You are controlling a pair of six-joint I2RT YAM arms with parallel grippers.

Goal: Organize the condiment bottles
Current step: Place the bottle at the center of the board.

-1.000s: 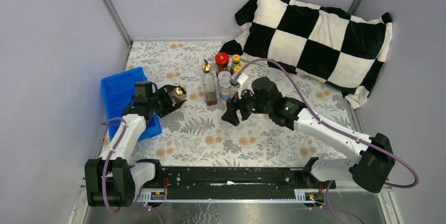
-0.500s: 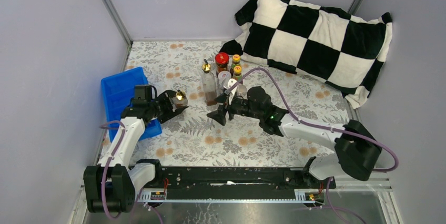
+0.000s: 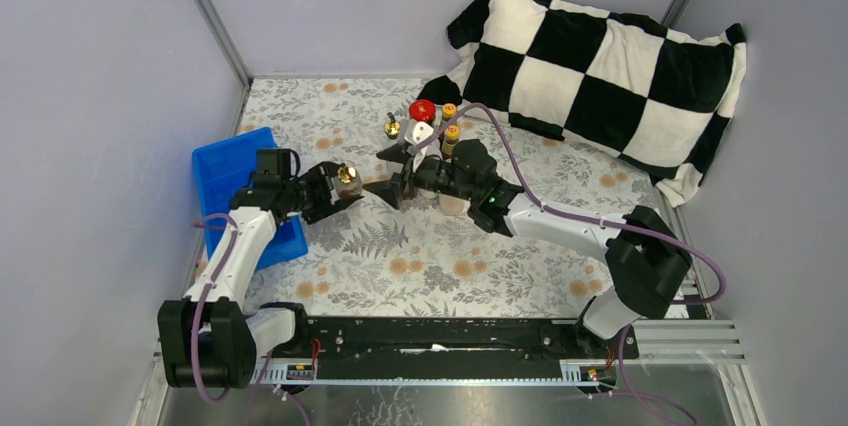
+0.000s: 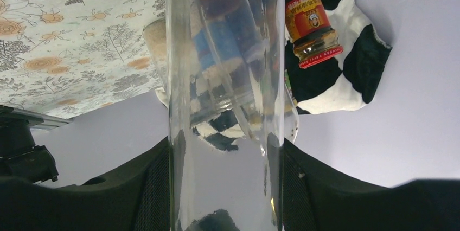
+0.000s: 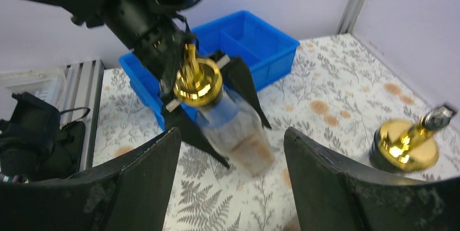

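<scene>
L gripper (image 3: 340, 184): closed on the glass body of a clear gold-spouted bottle (image 3: 347, 174); in the L wrist view the glass fills the gap between both fingers (image 4: 154, 185).
Held bottle, position: just R of the blue tray (image 3: 225, 171), over the floral cloth (image 3: 400, 256), apart from the other bottles.
Held bottle, pose: tilted, gold spout (image 5: 196, 82) toward the R arm; brownish residue at the base end. Whether the base touches the cloth: cannot tell.
R gripper (image 3: 385, 172): jaws spread wide, nothing held; it faces the held bottle w/ a gap between them.
R fingers (image 5: 146, 182): frame the held bottle in the R wrist view w/o touching it.
Bottle group: stands at mid-table, behind and partly under the R arm.
Second gold-spouted bottle (image 3: 392, 129): upright, at the L edge of the group, near the R gripper.
Red-lidded jar (image 3: 422, 110): upright, just R of that bottle.
Yellow-capped bottles (image 3: 449, 109): two, upright, close beside the jar.
Rest of group: hidden by the R arm.
Checked pillow (image 3: 600, 66): far R corner, behind the group.
</scene>
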